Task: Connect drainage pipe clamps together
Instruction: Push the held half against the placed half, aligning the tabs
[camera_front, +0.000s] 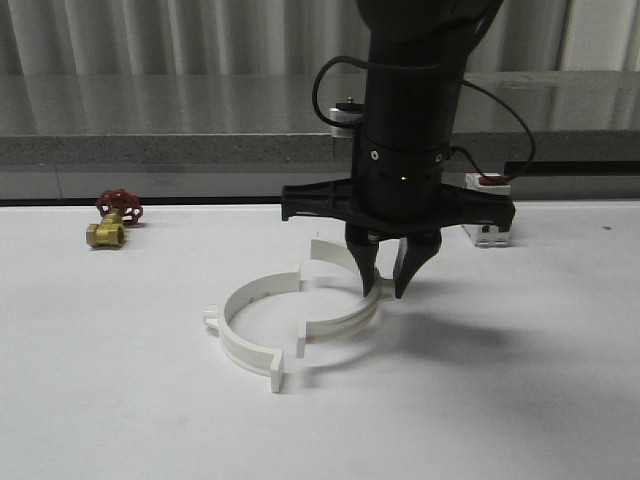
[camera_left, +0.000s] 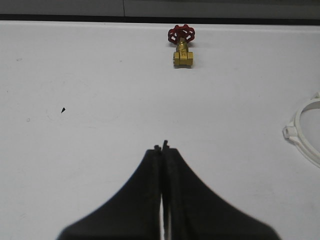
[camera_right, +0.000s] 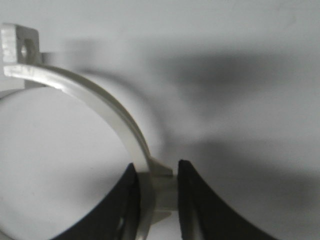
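Two white drainage pipe clamps form facing half-rings, the left one on the white table and the right one held just above it, their ends apart. The left clamp (camera_front: 232, 345) rests free; its edge shows in the left wrist view (camera_left: 302, 135). My right gripper (camera_front: 386, 285) reaches down from above onto the right clamp (camera_front: 340, 322). In the right wrist view its fingers (camera_right: 157, 175) are shut on this clamp's band (camera_right: 107, 107) and side tab, with a holed end flange (camera_right: 20, 45) farther along. My left gripper (camera_left: 162, 148) is shut on nothing, above bare table.
A brass valve with a red handwheel (camera_front: 112, 220) (camera_left: 182, 47) lies at the back left. A white boxy circuit breaker with a red switch (camera_front: 490, 215) stands at the back right, behind the right arm. A grey ledge runs along the table's far edge.
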